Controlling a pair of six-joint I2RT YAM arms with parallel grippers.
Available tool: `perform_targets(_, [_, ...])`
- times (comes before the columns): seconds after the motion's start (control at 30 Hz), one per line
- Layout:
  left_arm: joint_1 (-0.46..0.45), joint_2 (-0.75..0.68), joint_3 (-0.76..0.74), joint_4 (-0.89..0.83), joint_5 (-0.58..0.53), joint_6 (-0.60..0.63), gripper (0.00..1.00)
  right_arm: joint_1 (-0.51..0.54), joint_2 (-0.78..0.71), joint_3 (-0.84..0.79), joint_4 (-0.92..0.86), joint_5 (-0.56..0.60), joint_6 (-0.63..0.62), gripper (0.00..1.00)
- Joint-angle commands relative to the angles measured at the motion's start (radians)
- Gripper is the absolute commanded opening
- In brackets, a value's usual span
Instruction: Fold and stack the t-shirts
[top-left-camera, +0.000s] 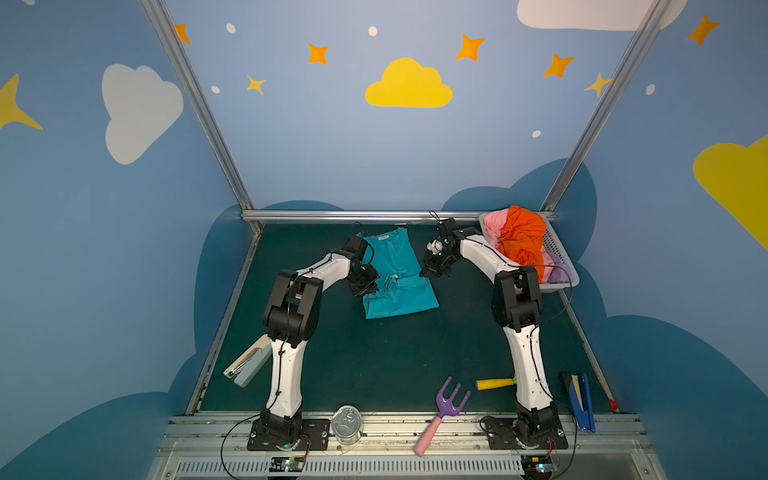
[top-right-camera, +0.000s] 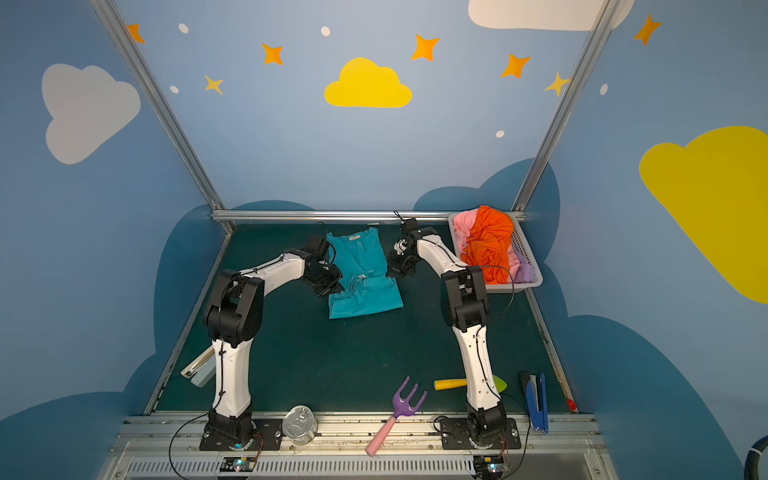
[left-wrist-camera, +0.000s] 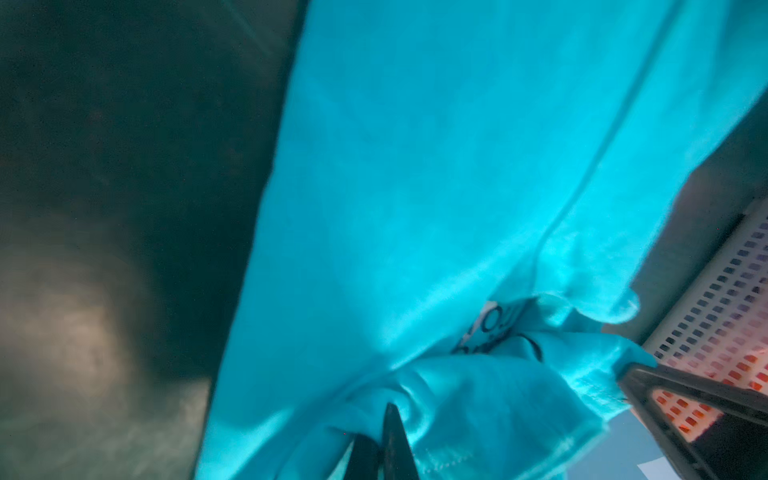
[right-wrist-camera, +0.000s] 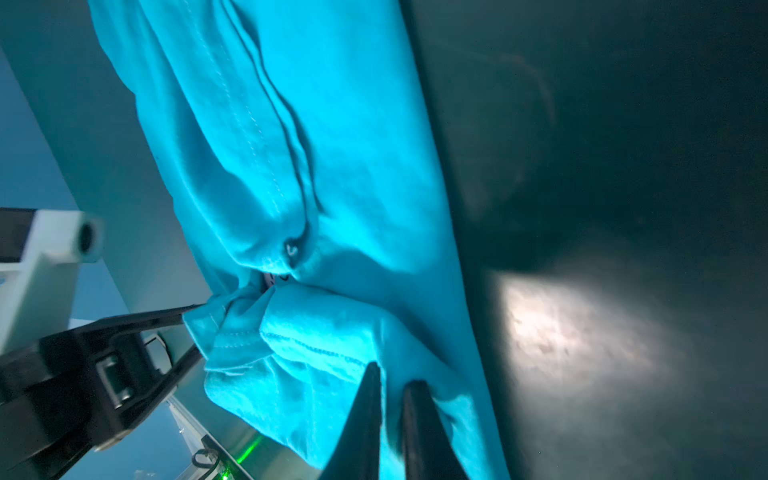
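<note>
A teal t-shirt (top-left-camera: 390, 266) lies partly folded on the dark green table, collar toward the back wall, with a bunched ridge across its middle. My left gripper (top-left-camera: 365, 291) sits at the shirt's left edge. In the left wrist view it (left-wrist-camera: 376, 422) is shut on a fold of teal cloth. My right gripper (top-left-camera: 428, 272) is at the shirt's right edge. The right wrist view shows its fingers (right-wrist-camera: 395, 376) a little apart, teal cloth lying between them. Orange (top-left-camera: 521, 237), pink (top-left-camera: 492, 226) and lilac (top-left-camera: 550, 268) t-shirts are heaped in the white slotted basket (top-left-camera: 567, 270) at the back right.
A grey stapler (top-left-camera: 247, 365) lies at the left edge. Along the front are a tin can (top-left-camera: 346, 424), a purple toy fork with a pink handle (top-left-camera: 444, 409), a yellow-handled tool (top-left-camera: 494, 383) and a blue stapler (top-left-camera: 579, 401). Metal rails border the table.
</note>
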Motion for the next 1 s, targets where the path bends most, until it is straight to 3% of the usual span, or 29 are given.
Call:
perform_targets(0.0, [0.031,-0.002,-0.008,-0.011,0.022,0.013,0.05,-0.001,0.033,0.067,-0.034,-0.053,0.004,0.14])
perform_targets(0.57, [0.06,-0.189,-0.178,0.051,0.039,-0.016,0.04,-0.006,-0.172,-0.125,0.122,-0.095,0.04,0.12])
perform_targets(0.97, [0.077,-0.271,-0.256,0.054,0.012,-0.03,0.04,0.003,-0.149,-0.135,0.178,-0.154,0.08,0.15])
